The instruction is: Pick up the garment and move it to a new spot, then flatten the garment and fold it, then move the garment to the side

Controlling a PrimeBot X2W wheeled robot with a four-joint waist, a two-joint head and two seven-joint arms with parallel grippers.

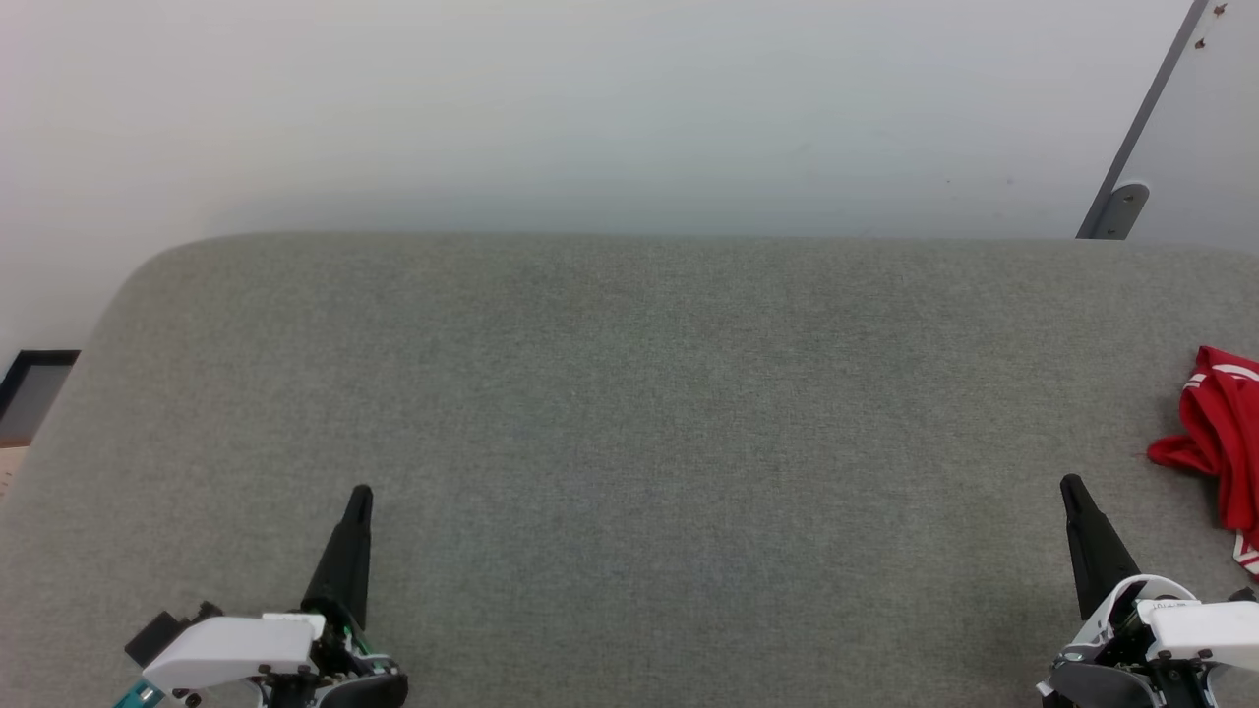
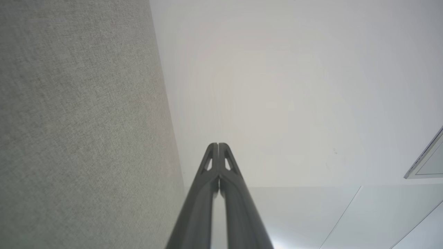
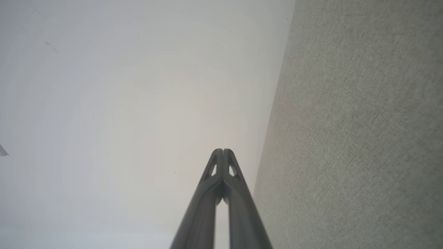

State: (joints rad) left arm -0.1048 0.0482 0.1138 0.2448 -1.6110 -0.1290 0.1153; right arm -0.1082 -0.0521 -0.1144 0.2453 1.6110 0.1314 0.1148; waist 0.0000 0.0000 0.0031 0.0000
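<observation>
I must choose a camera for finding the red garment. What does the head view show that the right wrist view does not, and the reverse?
Head view: the garment crumpled at the far right of the grey surface, and the left hand. Right wrist view: the right hand seen close, its jaws pressed together, shut. Both: the right hand, the grey surface, the pale wall.

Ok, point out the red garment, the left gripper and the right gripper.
red garment (image 1: 1222,433): head view, bunched red cloth.
left gripper (image 1: 360,495): head view, shut fingertips.
right gripper (image 1: 1071,485): head view, shut fingertips.
</observation>
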